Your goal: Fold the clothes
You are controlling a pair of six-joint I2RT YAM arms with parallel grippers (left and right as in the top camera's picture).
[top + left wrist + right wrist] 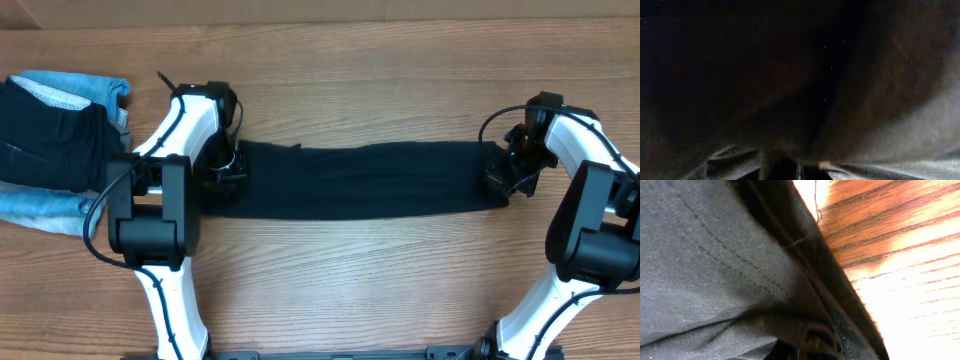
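Note:
The clothes, one pair of black trousers, lie stretched in a long flat band across the middle of the wooden table. My left gripper (226, 166) is shut on the trousers' left end, and my right gripper (505, 172) is shut on their right end. Dark fabric (790, 75) fills nearly all of the left wrist view, hiding the fingers. In the right wrist view the black cloth (715, 265) with a stitched hem drapes over the gripper (807, 352), with bare wood to the right.
A pile of other garments sits at the table's left edge: light-blue denim (70, 90) and a dark folded piece (50, 145). Bare wooden tabletop (370, 270) lies in front of the trousers and behind them.

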